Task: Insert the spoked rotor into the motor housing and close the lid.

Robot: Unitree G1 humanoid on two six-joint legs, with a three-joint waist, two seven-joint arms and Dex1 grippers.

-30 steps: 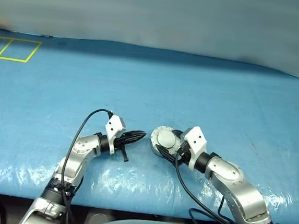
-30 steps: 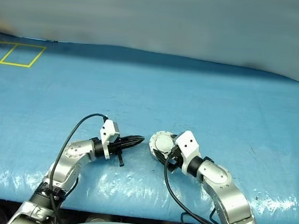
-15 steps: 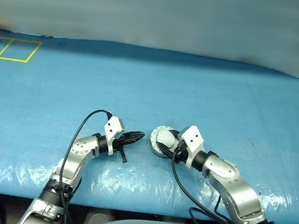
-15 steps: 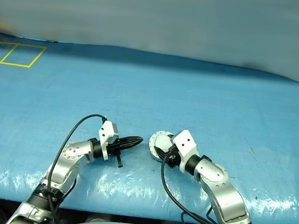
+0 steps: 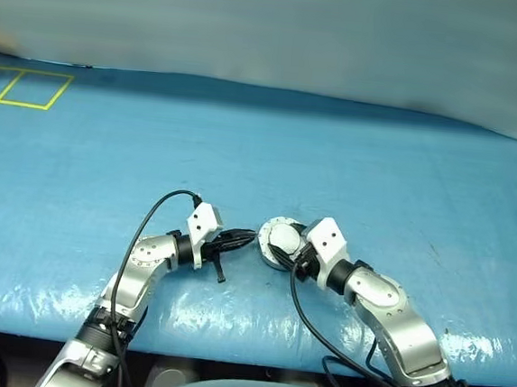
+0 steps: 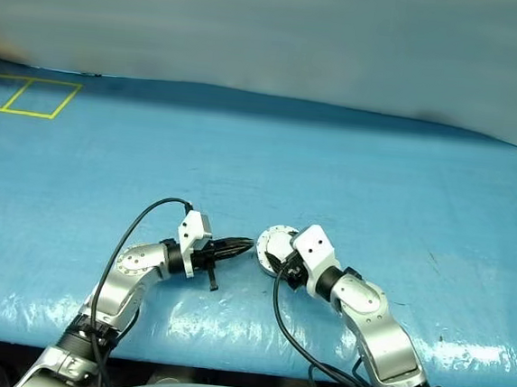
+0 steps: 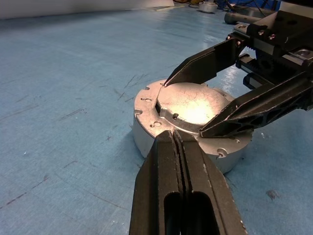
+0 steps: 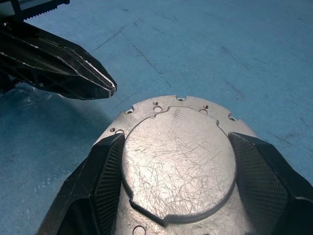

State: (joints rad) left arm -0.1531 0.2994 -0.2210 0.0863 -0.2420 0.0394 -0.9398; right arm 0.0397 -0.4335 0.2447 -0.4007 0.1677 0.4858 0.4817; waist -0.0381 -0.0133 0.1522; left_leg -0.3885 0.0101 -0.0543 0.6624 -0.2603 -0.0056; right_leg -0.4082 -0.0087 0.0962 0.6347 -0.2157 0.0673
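Across the whole width of my view runs the blue-covered bench [image 5: 378,168], with yellow tape squares [image 5: 23,87] marked off at its far left corner, well away from the work. Near the front edge, both arms reach in toward each other, and between them sits the motor housing [image 7: 146,139], a short silver cylinder standing flat on the blue cover. On its top lies the lid [image 8: 178,164], a scratched silver disc; from both wrist views it looks a little raised above the housing's rim, with the small notches and screw holes of the rim showing around it. I cannot see the spoked rotor, so my guess is that it is already inside under the lid, though nothing here proves it. My right claw [image 8: 176,196] straddles the lid with its fingers spread, one dark finger along each side of the disc; whether the pads are pressing the edge or standing just clear of it I cannot tell. My left claw [image 7: 177,147] is fully closed on nothing, its two fingers pressed together into one point that sits just beside the housing's near wall, at or close to touching. As I judge it, the task is nearly finished: insertion appears done, and what remains is to get the lid fully down and back both claws away.
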